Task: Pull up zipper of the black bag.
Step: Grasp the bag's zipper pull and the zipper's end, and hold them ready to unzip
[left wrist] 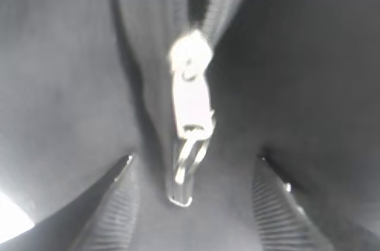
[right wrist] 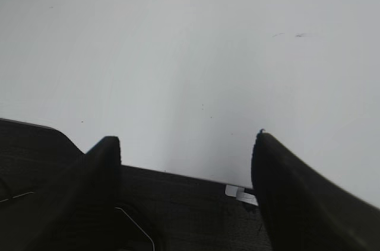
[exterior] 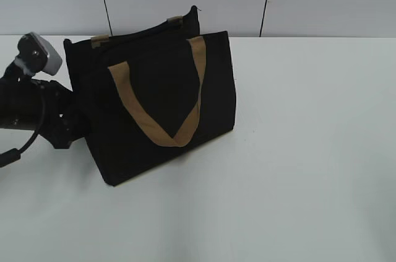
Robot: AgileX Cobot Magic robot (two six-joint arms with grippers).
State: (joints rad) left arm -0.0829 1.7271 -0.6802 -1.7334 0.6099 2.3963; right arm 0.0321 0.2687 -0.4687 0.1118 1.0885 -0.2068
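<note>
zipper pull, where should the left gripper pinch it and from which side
Pinch the dangling tab below the slider, not the slider body. It hangs flat and free between the left gripper fingers, which are open on either side, so closing straight in from there probably catches its side edges.

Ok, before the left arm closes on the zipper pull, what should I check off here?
1. Small silvery metal pull centred between the left gripper fingers: ok.
2. Left gripper open around the pull, ribbed pads apart: ok.
3. Pull already clamped: not ok, gaps show on both sides.
4. Boxy black fabric bag with tan straps steady on the white table: cannot tell.
5. Right gripper clear of the bag: ok, open over bare table.
6. Zipper teeth above the pull parted: ok.
</note>
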